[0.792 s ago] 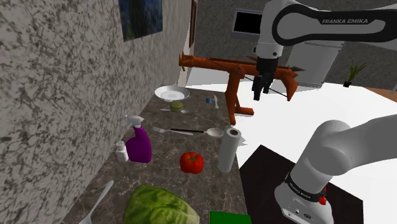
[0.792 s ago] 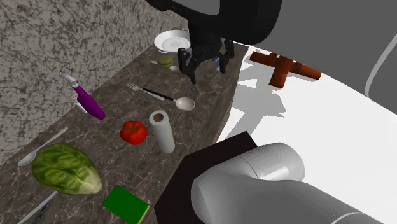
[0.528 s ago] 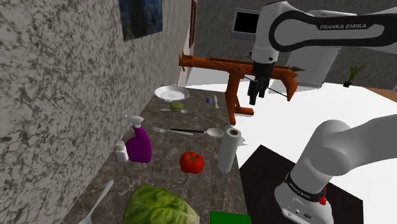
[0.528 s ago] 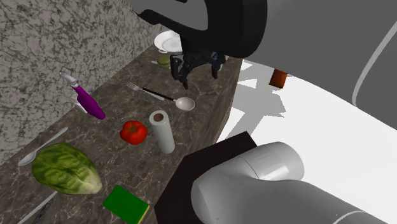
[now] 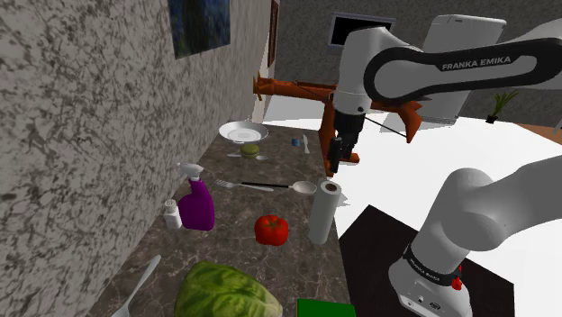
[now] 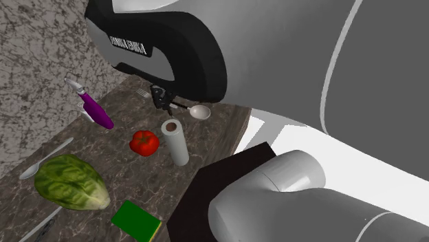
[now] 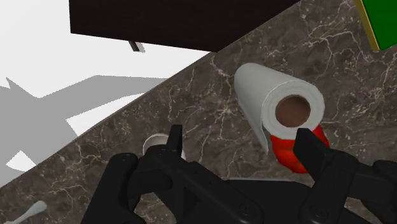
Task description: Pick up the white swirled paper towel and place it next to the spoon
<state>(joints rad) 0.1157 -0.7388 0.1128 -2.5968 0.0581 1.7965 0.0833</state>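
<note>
The white paper towel roll (image 5: 323, 212) stands upright near the counter's edge, its brown core facing up; it also shows in the second exterior view (image 6: 176, 143). The spoon (image 5: 303, 187) lies just beyond it, its handle alongside a fork's (image 5: 229, 185). My black gripper (image 5: 332, 166) hangs open in the air above the spoon's bowl and the roll. In the wrist view the gripper (image 7: 243, 139) has its fingers apart, the roll (image 7: 278, 107) lies off toward one fingertip (image 7: 310, 144), and nothing is between them.
A red tomato (image 5: 271, 230) sits beside the roll. A purple spray bottle (image 5: 197, 204) and a small shaker (image 5: 171, 213) stand by the wall. Lettuce (image 5: 226, 292) and a green sponge (image 5: 325, 308) lie near the front, a plate (image 5: 243, 133) at the back. My dark stand (image 5: 387, 243) adjoins the counter.
The arm has swung toward the shoulder view's left and come down, bringing the gripper from high over the floor to just above the spoon and roll. The fingers stay apart.
</note>
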